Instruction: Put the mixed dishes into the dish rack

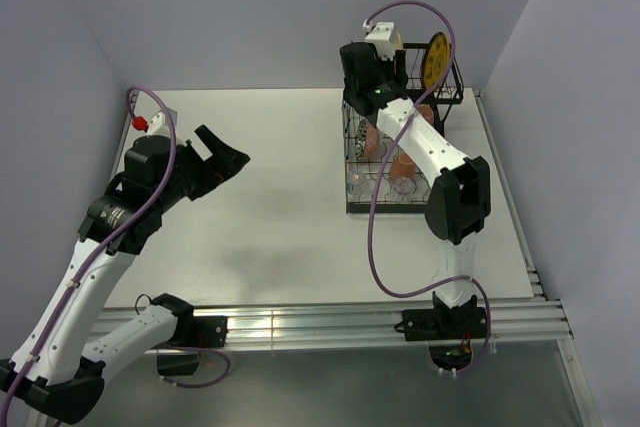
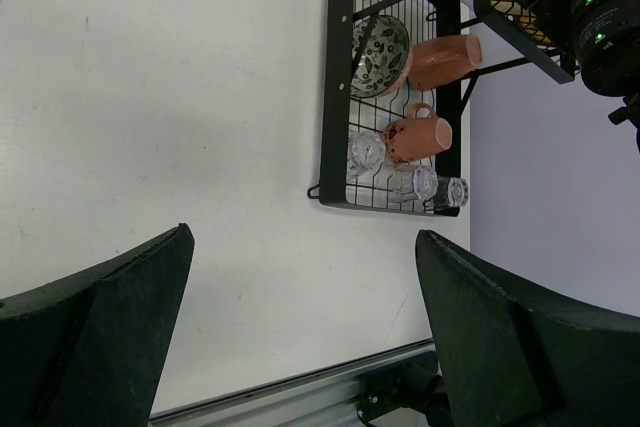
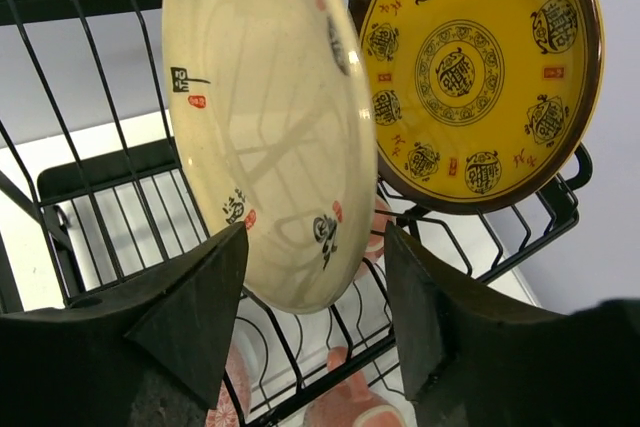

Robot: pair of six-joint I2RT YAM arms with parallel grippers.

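The stiff, breakable tan plate (image 3: pixel 270 117) is likely best gripped by its rim. Left fingers (image 2: pixel 100 337) and right fingers (image 3: pixel 190 327) are spread.

Cropped by the top edge of the right wrist view: the upper rims of the tan speckled plate (image 3: pixel 270 117) and the yellow patterned plate (image 3: pixel 480 67), the latter also hidden at its lower left behind the former, with blurred orange patches (image 3: pixel 350 409) under the wires, too little shown to name. Cannot tell whether the right gripper (image 3: pixel 315 247) touches the tan speckled plate. Cut off in the left wrist view: the dish rack (image 2: pixel 335 97) at the top edge, the left gripper (image 2: pixel 303 237) at the bottom; too small from above to count, the clear glasses (image 1: pixel 378 182).
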